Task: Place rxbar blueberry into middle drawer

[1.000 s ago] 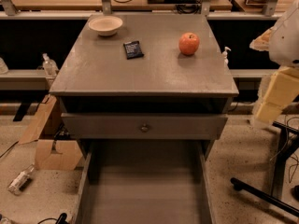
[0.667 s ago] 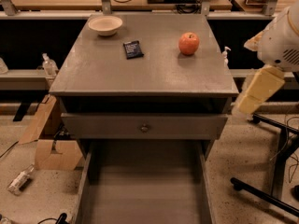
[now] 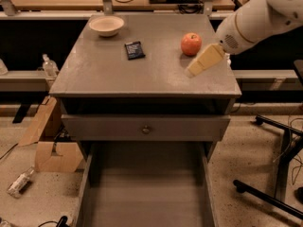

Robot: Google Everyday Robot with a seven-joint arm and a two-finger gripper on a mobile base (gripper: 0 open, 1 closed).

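Operator: Since a second ago my arm (image 3: 255,18) has swung in from the right edge of the view. The gripper (image 3: 198,66) now hangs over the right side of the bench (image 3: 142,79), just beside the apple (image 3: 191,44).

Supervisor: Is it holding anything?

Operator: I see nothing in it, and I cannot tell whether it is open or closed. From here it reads as one pale wedge.

Supervisor: Where is the rxbar blueberry (image 3: 134,50)?

Operator: It is lying flat on the bench top, left of the apple and well apart from the gripper. The bowl (image 3: 106,25) sits behind it toward the back left corner. The bar has not shifted.

Supervisor: So how far along are we?

Operator: Early, I'd judge. The middle drawer (image 3: 147,193) stands pulled out below the closed drawer front (image 3: 146,128), and I see nothing on its floor, so the receiving end is ready. Reaching, grasping, carrying and releasing the bar are all left to do.

Supervisor: Anything you can't see?

Operator: The drawer's near end runs off the bottom of the view, and most of my arm is cut off at the top right. The wrapper's print is too faint to read, and the gap under the bench top is just dark.
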